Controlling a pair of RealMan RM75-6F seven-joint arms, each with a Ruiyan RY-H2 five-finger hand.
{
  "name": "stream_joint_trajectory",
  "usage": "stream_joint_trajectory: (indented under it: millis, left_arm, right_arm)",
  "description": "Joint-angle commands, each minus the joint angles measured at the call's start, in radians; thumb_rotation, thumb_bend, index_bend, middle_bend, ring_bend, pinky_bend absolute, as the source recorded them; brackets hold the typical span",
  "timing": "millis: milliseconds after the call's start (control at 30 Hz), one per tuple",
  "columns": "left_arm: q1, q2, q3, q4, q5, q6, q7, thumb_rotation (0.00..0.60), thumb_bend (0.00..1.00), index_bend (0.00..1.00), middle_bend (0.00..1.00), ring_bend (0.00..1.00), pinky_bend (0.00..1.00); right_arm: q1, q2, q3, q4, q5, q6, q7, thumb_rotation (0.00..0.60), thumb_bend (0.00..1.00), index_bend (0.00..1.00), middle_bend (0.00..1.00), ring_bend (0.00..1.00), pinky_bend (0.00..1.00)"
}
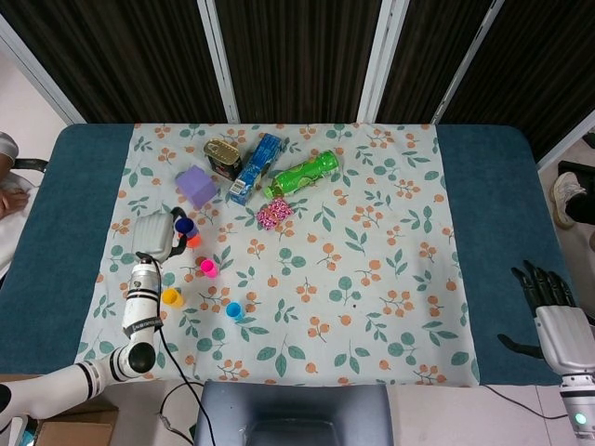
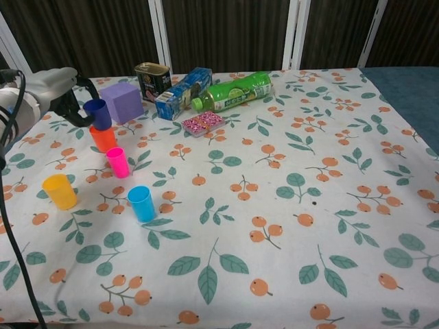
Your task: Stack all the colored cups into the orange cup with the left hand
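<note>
Left hand (image 2: 51, 88) grips the dark blue cup (image 2: 97, 114) directly above the orange cup (image 2: 103, 138), at the bench's (image 2: 384, 205) nine o'clock edge. Five cups counted: pink (image 2: 117, 162), yellow (image 2: 60, 191) and light blue (image 2: 141, 203) stand apart toward six o'clock. Open cloth lies rightward. Right hand (image 1: 558, 325) idles with fingers apart, holding nothing, at four o'clock.

in the head view the dark blue cup (image 1: 184, 225) covers only part of the orange cup (image 1: 193, 241), and whether it sits inside or just above cannot be told. the left hand (image 2: 56, 91) is cut by the chest view's left edge. the right hand (image 1: 550, 316) shows only at the head view's corner, its fingers too small to read.
</note>
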Motion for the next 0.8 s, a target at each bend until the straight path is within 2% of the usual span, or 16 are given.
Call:
stream_joint_trajectory:
  millis: [33, 200, 267, 300, 333, 400, 433, 600, 800]
  left_arm:
    - [-0.009, -0.015, 0.008, 0.034, 0.0, -0.011, -0.014, 0.6, 0.38, 0.57, 1.0, 1.0, 1.0]
    - [-0.013, -0.021, 0.011, 0.052, 0.002, -0.012, -0.018, 0.6, 0.39, 0.56, 1.0, 1.0, 1.0]
    - [-0.014, -0.023, 0.013, 0.059, 0.0, -0.014, -0.019, 0.6, 0.39, 0.52, 1.0, 1.0, 1.0]
    - [-0.012, -0.024, 0.018, 0.072, -0.011, -0.026, -0.017, 0.6, 0.39, 0.45, 1.0, 1.0, 1.0]
    - [-0.013, -0.024, 0.021, 0.078, -0.018, -0.036, -0.016, 0.6, 0.39, 0.3, 1.0, 1.0, 1.0]
    - [-0.014, -0.024, 0.027, 0.086, -0.016, -0.041, -0.016, 0.6, 0.39, 0.08, 1.0, 1.0, 1.0]
    - [-0.014, -0.024, 0.029, 0.085, -0.011, -0.039, -0.022, 0.6, 0.39, 0.02, 1.0, 1.0, 1.0]
    - [0.005, 0.006, 0.041, 0.014, 0.027, -0.022, -0.057, 0.6, 0.39, 0.0, 1.0, 1.0, 1.0]
    - [0.061, 0.099, 0.087, -0.209, 0.125, 0.058, -0.075, 0.6, 0.38, 0.0, 1.0, 1.0, 1.0]
  right_arm:
    - [-0.001, 0.002, 0.0, 0.0, 0.0, 0.001, 0.003, 0.6, 0.15, 0.0, 0.0, 0.0, 0.0]
    - [-0.001, 0.005, 0.001, 0.0, 0.0, 0.002, 0.009, 0.6, 0.15, 0.0, 0.0, 0.0, 0.0]
    - [-0.001, 0.006, 0.001, 0.0, 0.001, 0.002, 0.011, 0.6, 0.15, 0.0, 0.0, 0.0, 0.0]
    - [-0.002, 0.007, 0.001, -0.001, 0.0, 0.003, 0.013, 0.6, 0.15, 0.0, 0.0, 0.0, 0.0]
    - [-0.002, 0.007, 0.0, -0.001, -0.001, 0.003, 0.014, 0.6, 0.15, 0.0, 0.0, 0.0, 0.0]
    - [-0.002, 0.007, 0.0, -0.001, -0.002, 0.003, 0.012, 0.6, 0.15, 0.0, 0.0, 0.0, 0.0]
    - [-0.002, 0.006, 0.0, -0.001, -0.002, 0.003, 0.011, 0.6, 0.15, 0.0, 0.0, 0.0, 0.0]
    - [0.0, 0.003, -0.001, 0.0, 0.0, -0.004, 0.005, 0.6, 0.15, 0.0, 0.0, 0.0, 0.0]
    - [0.002, 0.002, -0.005, -0.003, -0.003, -0.01, 0.0, 0.6, 0.15, 0.0, 0.0, 0.0, 0.0]
